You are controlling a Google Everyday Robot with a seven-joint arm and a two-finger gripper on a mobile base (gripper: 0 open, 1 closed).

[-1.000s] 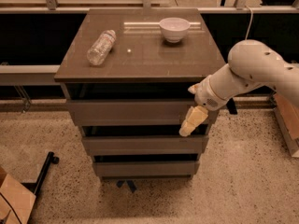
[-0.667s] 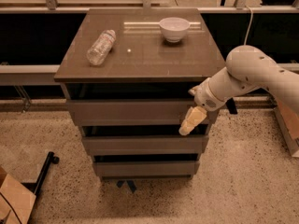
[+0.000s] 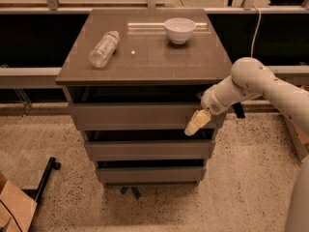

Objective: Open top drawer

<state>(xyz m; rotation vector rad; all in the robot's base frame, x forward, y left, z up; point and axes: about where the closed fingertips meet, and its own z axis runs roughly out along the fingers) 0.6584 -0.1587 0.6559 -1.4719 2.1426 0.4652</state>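
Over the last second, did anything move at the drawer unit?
Hardly: the arm sank slightly, while the gripper stays at the right end of the top drawer front. Drawer, bottle and bowl are unmoved.
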